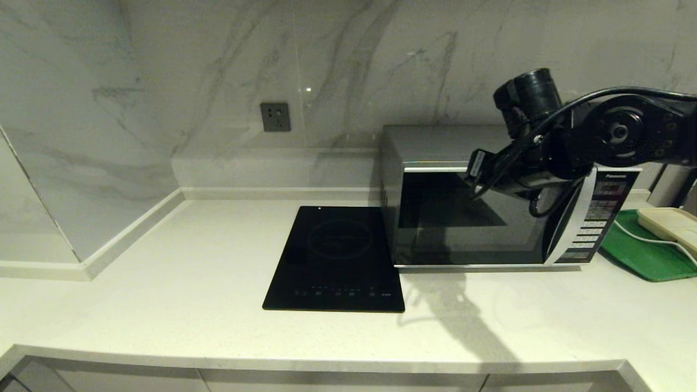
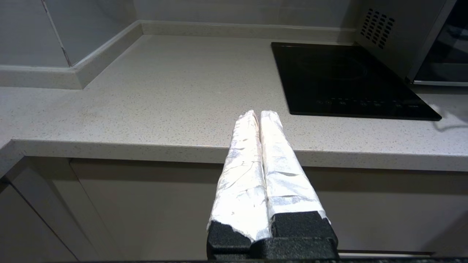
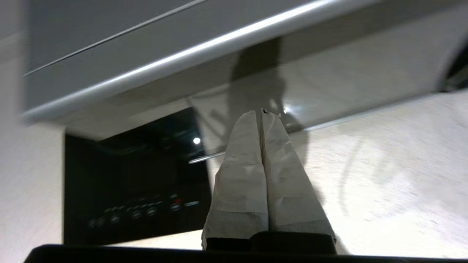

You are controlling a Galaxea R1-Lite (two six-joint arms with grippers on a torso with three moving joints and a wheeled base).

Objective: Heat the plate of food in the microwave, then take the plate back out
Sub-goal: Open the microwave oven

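The silver microwave (image 1: 479,218) stands at the back right of the counter with its dark glass door closed. The plate of food is out of view in every frame. My right gripper (image 1: 478,177) hangs in front of the upper part of the door, left of the keypad (image 1: 596,218). In the right wrist view it (image 3: 261,113) is shut and empty, its tips close to the door glass (image 3: 329,84). My left gripper (image 2: 259,114) is shut and empty, parked low in front of the counter's front edge, and does not show in the head view.
A flat black induction cooktop (image 1: 337,258) lies just left of the microwave. A green tray (image 1: 642,250) holding a cream-coloured object (image 1: 672,226) and a white cord sits at the far right. A wall outlet (image 1: 275,116) is on the marble backsplash.
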